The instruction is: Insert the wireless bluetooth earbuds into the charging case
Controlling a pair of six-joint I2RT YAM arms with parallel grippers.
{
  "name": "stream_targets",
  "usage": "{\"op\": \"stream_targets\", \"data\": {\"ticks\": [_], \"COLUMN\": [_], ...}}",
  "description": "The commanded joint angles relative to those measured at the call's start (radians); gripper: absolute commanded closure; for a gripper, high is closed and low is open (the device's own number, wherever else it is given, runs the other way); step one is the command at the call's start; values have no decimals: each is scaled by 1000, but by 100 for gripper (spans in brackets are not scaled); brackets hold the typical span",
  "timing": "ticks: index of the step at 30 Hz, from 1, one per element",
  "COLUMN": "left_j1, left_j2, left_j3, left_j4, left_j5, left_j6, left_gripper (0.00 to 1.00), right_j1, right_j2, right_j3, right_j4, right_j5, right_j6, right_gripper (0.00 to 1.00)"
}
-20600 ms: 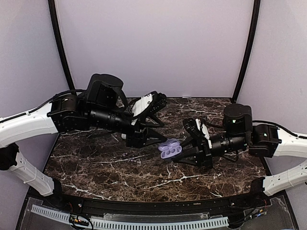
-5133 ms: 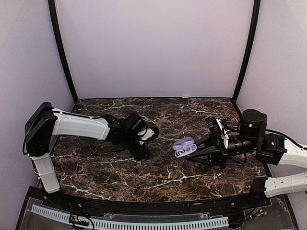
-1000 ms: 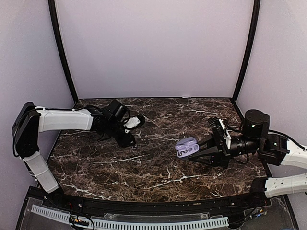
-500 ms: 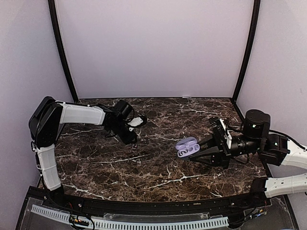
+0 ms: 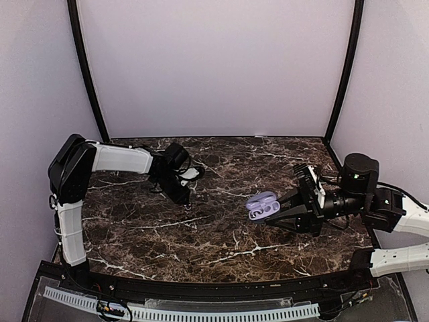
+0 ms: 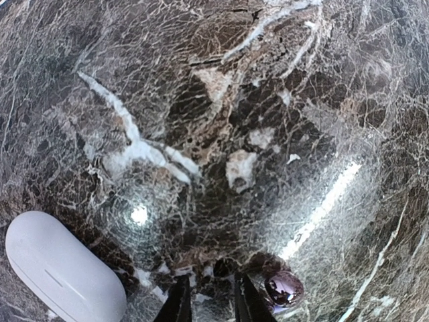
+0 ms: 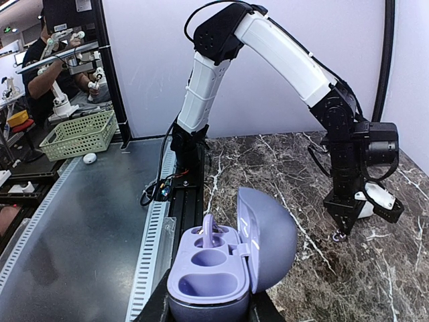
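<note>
The right end effector (image 5: 285,212) is pinching the charging case (image 5: 260,204) and holds it lid-open above the desk (image 5: 214,235), right of centre; in the right wrist view one pale earbud (image 7: 208,231) sits in a well of the case. The left end effector (image 5: 187,199), at 9 o'clock from the case, points down at the desk with fingers (image 6: 178,303) part open. A white oval object (image 6: 60,270) lies at about 8 o'clock in the left wrist view, and a small dark glossy earbud (image 6: 283,288) sits just beside the fingertips.

Left wrist view: dark marble tabletop (image 6: 281,100), white-veined, with glare streaks. White oval object (image 6: 64,272) at lower left. Left claw (image 6: 209,303) fingertips part open, bottom centre.
</note>
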Motion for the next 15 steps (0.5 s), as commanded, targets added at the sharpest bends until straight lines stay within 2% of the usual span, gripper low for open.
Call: {"op": "stream_targets", "data": {"ticks": [1,5,10,12,14,15], "left_j1": [7,7,12,12,4,-8], "left_j2": [-42,-90,-213,-288,-327,-337], "left_j3": [-3,-45,-115,-140,-168,-178], "left_j4": [-94,-88,19,63,100,117], "left_j5": [18,21,-76,-27,134,164], "left_j6": [-41,-67,-129,-135,-129,-122], "left_gripper": [79,79,75,71,66,65], "right_j1": [4,5,5,5,6,5], "right_j2": [-14,-19,-18,-18,-21,-23], "right_j3": [-4,-5,-5,-2,-3,-3], "right_j4": [23,21,21,19,18,17], "right_j5": [2,5,3,1,3,5], "right_j6": [6,6,6,6,6,6], "right_gripper": [100,100,100,100,100,100]}}
